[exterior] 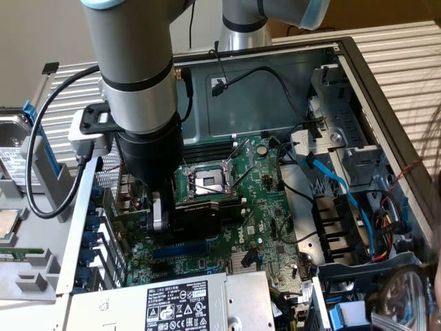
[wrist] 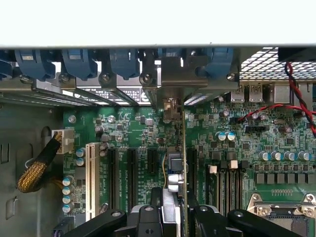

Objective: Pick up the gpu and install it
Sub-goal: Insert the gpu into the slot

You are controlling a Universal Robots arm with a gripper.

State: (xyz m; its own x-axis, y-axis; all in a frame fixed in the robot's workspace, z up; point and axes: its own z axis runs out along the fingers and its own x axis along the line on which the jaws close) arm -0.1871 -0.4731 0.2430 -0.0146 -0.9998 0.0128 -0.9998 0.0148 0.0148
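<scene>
One gpu [exterior: 200,215] stands on edge at centre-left of the exterior view, its black block facing the viewer, low over the motherboard [exterior: 269,231] just below the CPU socket [exterior: 207,181]. The gripper [exterior: 180,222] is pinched on the gpu from above, with one silver finger [exterior: 158,212] visible on the card's left side. In the wrist view the gpu [wrist: 182,158] appears edge-on as a thin vertical line running up the centre of the frame, held between the black gripper [wrist: 178,217] parts at the bottom centre. Its metal bracket [wrist: 172,84] reaches the rear slot openings at the upper centre, among a row of blue retention clips [wrist: 79,61]. The card's lower edge lies along the black expansion slots [wrist: 132,173] in the middle of the wrist view; whether it is fully seated cannot be told.

To the left of those slots sits a white slot [wrist: 91,180], and further left a braided yellow-black cable [wrist: 39,170] leads to a white connector. Red and black wires [wrist: 291,106] cross the upper right of the wrist view.

In the exterior view, the open computer case [exterior: 386,96] surrounds the board. The power supply [exterior: 172,303] with its label occupies the bottom centre. A blue cable [exterior: 337,186] runs down the right side past the drive cage. The robot arm [exterior: 134,62] descends from the upper left.
</scene>
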